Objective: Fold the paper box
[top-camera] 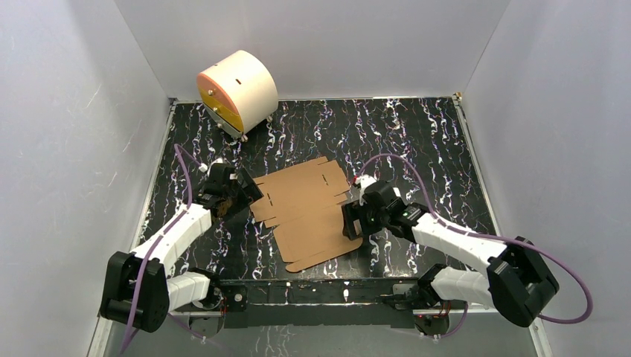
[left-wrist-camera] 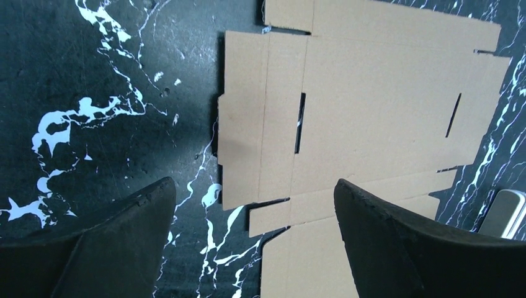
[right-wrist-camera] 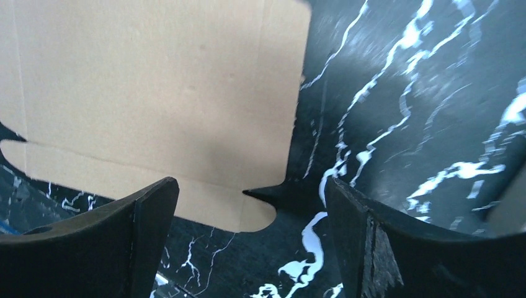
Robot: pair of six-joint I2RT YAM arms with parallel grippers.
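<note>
Brown paper box point(top-camera: 309, 212) lies flat; left gripper point(left-wrist-camera: 252, 185) and right gripper point(right-wrist-camera: 249, 183) spread wide, holding nothing.

top: overhead from rear, wide | wrists: close, looking down | all share: paper box point(top-camera: 309, 212)

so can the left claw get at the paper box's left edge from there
Probably yes: the left claw stands open right over the paper box's left edge, with nothing lying between them.
</note>
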